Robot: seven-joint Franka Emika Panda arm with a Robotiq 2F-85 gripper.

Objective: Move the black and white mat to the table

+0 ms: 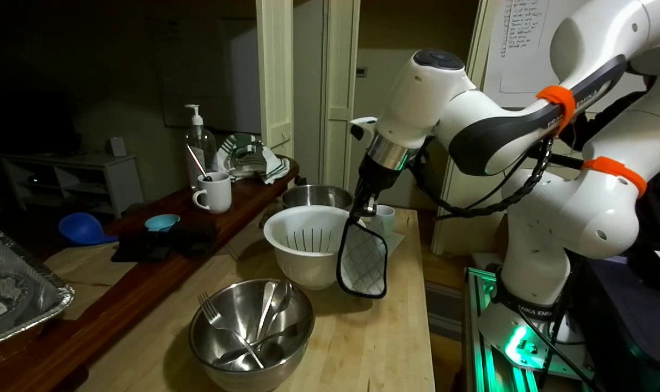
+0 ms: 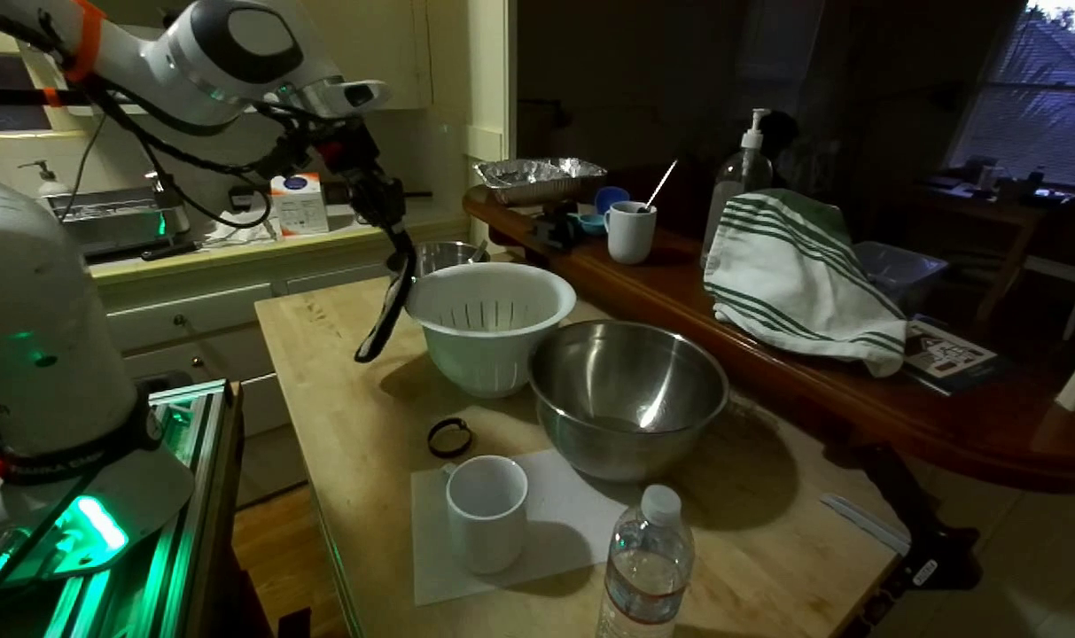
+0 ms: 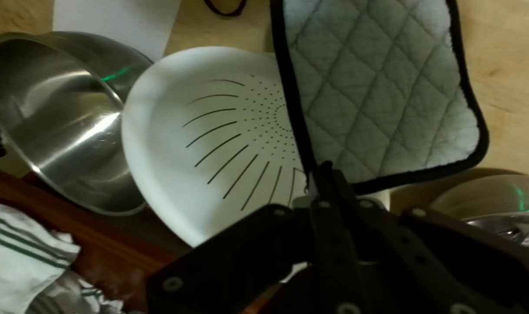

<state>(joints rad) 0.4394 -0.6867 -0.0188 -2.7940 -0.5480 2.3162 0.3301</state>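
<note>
The black and white mat is a quilted grey-white pad with a black border; it shows in both exterior views [image 1: 363,264] [image 2: 385,315] and in the wrist view [image 3: 377,96]. My gripper, in both exterior views [image 1: 357,215] [image 2: 400,235] and the wrist view [image 3: 329,174], is shut on one corner of it. The mat hangs down from the fingertips above the light wooden table [image 1: 384,348] [image 2: 351,408], beside the white colander [image 1: 300,267] [image 2: 484,346] [image 3: 159,131]. In an exterior view it hangs slightly slanted, its lower edge seemingly above the tabletop. The pinched corner is hidden between the fingers.
A steel bowl with cutlery [image 1: 253,359] and another steel bowl [image 2: 626,425] stand on either side of the colander. A white mug [image 2: 488,523], a water bottle [image 2: 648,576] and a black ring [image 2: 449,437] are on the table. A raised brown counter [image 2: 679,283] runs alongside.
</note>
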